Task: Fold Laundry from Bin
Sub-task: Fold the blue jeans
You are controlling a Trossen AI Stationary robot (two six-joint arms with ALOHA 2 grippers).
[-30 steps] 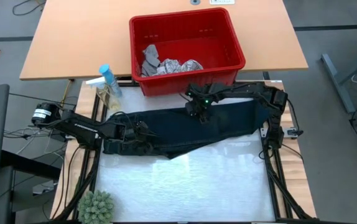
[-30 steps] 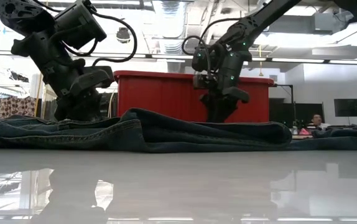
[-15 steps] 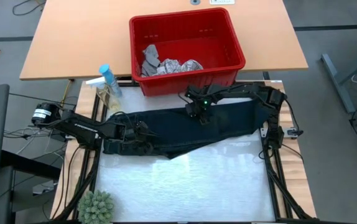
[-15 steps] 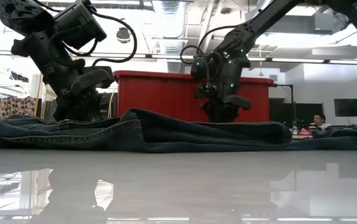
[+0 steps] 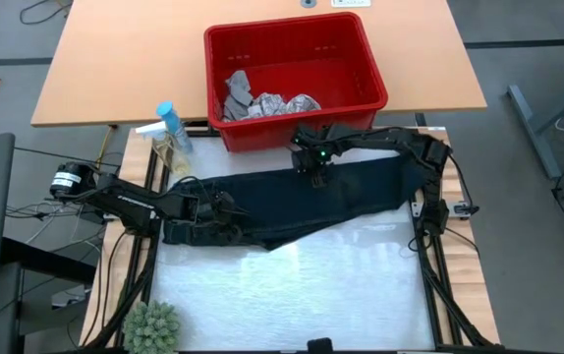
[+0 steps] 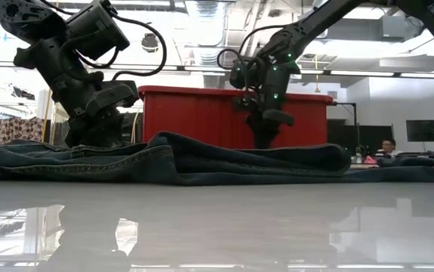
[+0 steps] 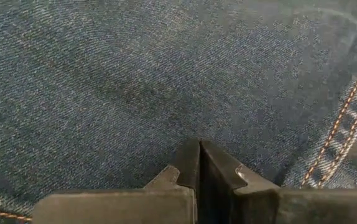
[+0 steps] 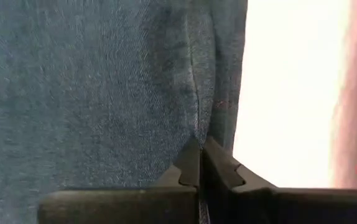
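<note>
Dark navy-black trousers (image 5: 356, 192) lie spread across the white table top, left to right, in front of the red bin (image 5: 287, 28). A grey cloth (image 5: 235, 88) and a white leaf-print cloth (image 5: 287, 103) lie in the bin. My left gripper (image 5: 221, 209) is down on the trousers' left part, shut (image 7: 198, 146). My right gripper (image 5: 316, 175) stands at the trousers' far edge, close to the bin, pointing steeply down and shut on the denim (image 8: 198, 144). My left gripper presses its shut fingertips slanting down on a flat stretch of denim (image 7: 191, 124) at the trousers' left part. I cannot tell if any cloth is between them. The trousers lie flat on the table there. My right gripper pinches a raised crease of denim (image 8: 196, 121) close to the trousers' far edge, between its two fingers. The fingers come from above, pointing steeply down. The cloth around the crease lies on the table.
A spray bottle with a blue cap (image 5: 169, 120) stands at the table's far left, beside the bin. A green plant (image 5: 152, 324) sits at the near left corner. Bare white table top (image 5: 302, 285) stretches along the near side of the trousers.
My right gripper has shut on the trousers' far edge; its fingers stood apart before. It has rolled a little and shifted slightly toward the bin. The trousers lie much as before.
</note>
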